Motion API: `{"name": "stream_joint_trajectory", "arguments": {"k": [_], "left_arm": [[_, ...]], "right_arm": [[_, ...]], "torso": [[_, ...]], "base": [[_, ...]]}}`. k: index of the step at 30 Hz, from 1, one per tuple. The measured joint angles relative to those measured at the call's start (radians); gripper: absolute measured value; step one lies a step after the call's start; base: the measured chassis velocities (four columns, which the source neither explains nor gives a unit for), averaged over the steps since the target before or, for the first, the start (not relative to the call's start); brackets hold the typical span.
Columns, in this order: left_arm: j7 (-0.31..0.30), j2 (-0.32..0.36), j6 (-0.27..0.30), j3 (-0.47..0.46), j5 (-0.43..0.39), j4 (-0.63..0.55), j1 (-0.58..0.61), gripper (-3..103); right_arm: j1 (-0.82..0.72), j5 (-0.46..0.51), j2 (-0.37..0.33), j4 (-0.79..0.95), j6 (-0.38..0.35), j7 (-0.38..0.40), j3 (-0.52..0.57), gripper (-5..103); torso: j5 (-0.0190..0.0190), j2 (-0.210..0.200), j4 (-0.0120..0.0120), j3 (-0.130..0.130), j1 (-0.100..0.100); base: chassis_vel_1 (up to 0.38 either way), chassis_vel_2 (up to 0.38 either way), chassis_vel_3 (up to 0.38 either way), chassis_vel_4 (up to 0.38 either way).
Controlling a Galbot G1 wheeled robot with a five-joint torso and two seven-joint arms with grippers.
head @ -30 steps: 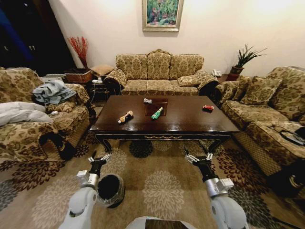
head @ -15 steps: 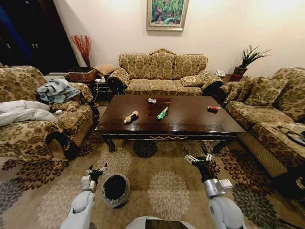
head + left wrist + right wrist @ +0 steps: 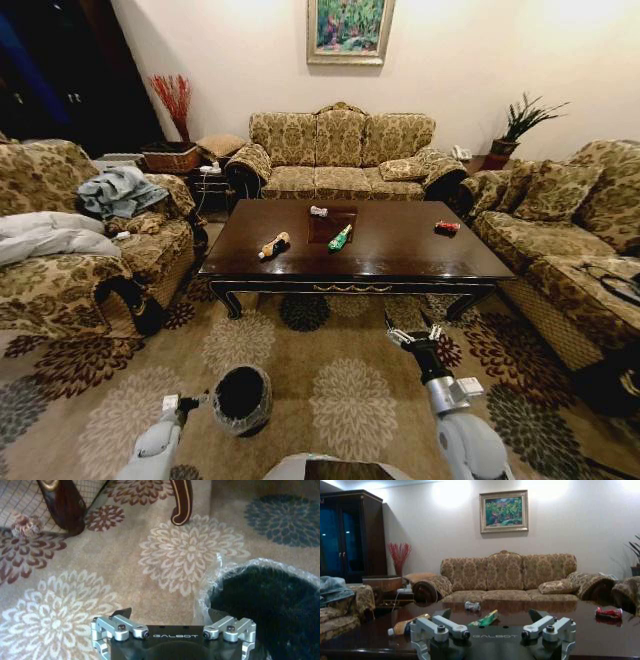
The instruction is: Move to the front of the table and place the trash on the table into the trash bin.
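While the table (image 3: 365, 262) is seen ahead across a broad stretch of patterned carpet (image 3: 350, 395), its near edge is kept well apart from both arms. On its surface four bits of trash are spread: a tan-and-dark bottle piece (image 3: 271, 245) near the left edge, a white scrap (image 3: 318, 211) toward the far side, a green wrapper (image 3: 341, 238) beside the inlaid panel, and a red piece (image 3: 447, 227) close to the right edge. The trash bin (image 3: 242, 398) is set on the carpet before the table's left half. The left gripper (image 3: 172, 615) is held low just beside the bin's rim, jaws spread wide and empty. The right gripper (image 3: 490, 617) is raised facing the table, jaws likewise wide and empty. Sofas flank the carpet on either side.
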Motion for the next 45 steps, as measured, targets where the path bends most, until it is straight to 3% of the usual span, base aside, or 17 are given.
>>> {"name": "stream_joint_trajectory", "arguments": {"k": [11,16,21,38,45], "left_arm": [[0.011,-0.016,0.013,0.008,0.008,-0.018,0.004,100],[0.01,-0.039,0.02,0.003,0.037,-0.137,0.051,100],[0.0,-0.048,0.02,0.008,0.06,-0.179,0.068,99],[-0.018,-0.073,-0.019,0.037,0.152,0.094,-0.055,100],[-0.037,-0.089,-0.027,0.027,0.141,0.189,-0.142,100]], "right_arm": [[-0.013,-0.036,0.017,-0.003,-0.003,0.0,-0.016,100],[-0.015,-0.039,0.013,-0.006,-0.003,0.0,-0.009,100],[-0.01,-0.039,0.015,-0.011,-0.002,0.0,-0.012,100],[-0.017,-0.031,-0.001,-0.02,0.0,-0.001,-0.003,100],[-0.02,-0.031,-0.018,-0.025,-0.002,-0.001,-0.002,100]], "torso": [[0.0,0.0,-0.0001,0.0,0.0],[0.0002,0.0,0.0,0.0,0.0],[0.0004,0.0,0.0002,0.0,0.0],[-0.0002,0.0,0.0001,0.0,0.0],[0.0001,0.0,0.0004,0.0,0.0]], "base": [[0.0,0.0,0.0,0.0],[0.0,0.0,0.0,0.0],[0.0,0.0,0.0,0.0],[0.0,0.0,0.0,0.0],[0.0,0.0,0.0,0.0]]}}
